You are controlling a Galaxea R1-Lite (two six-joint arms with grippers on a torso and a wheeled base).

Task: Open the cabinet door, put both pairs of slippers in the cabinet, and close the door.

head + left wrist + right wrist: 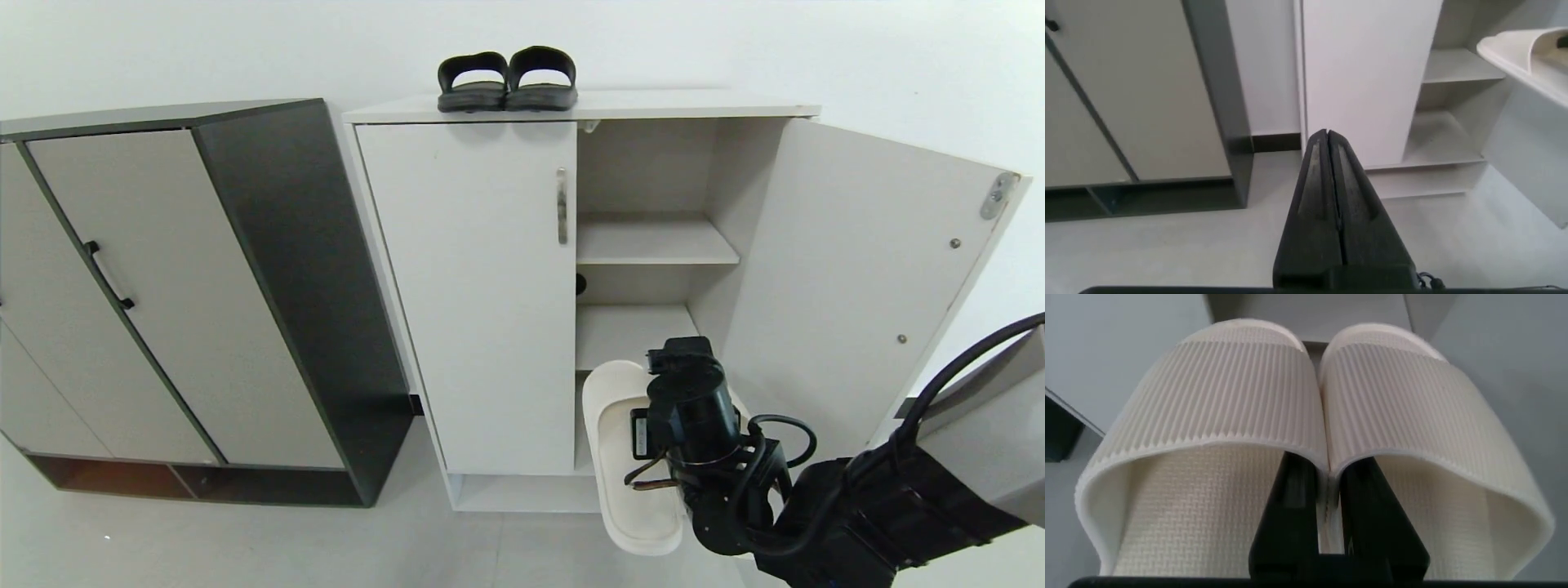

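Observation:
A white cabinet (465, 286) stands with its right door (857, 269) swung open, showing shelves (653, 241). A pair of black slippers (508, 79) rests on the cabinet top. My right gripper (1324, 498) is shut on the inner edges of a pair of white slippers (1315, 416), holding them side by side low before the open compartment; in the head view the white slippers (624, 457) hang beside my right wrist. My left gripper (1328, 143) is shut on nothing, hanging above the floor in front of the cabinet's closed left door (1364, 73).
A grey and dark cabinet (180, 294) stands to the left of the white one, doors closed. The open door juts out on the right side. Pale floor (286, 547) lies in front of both cabinets.

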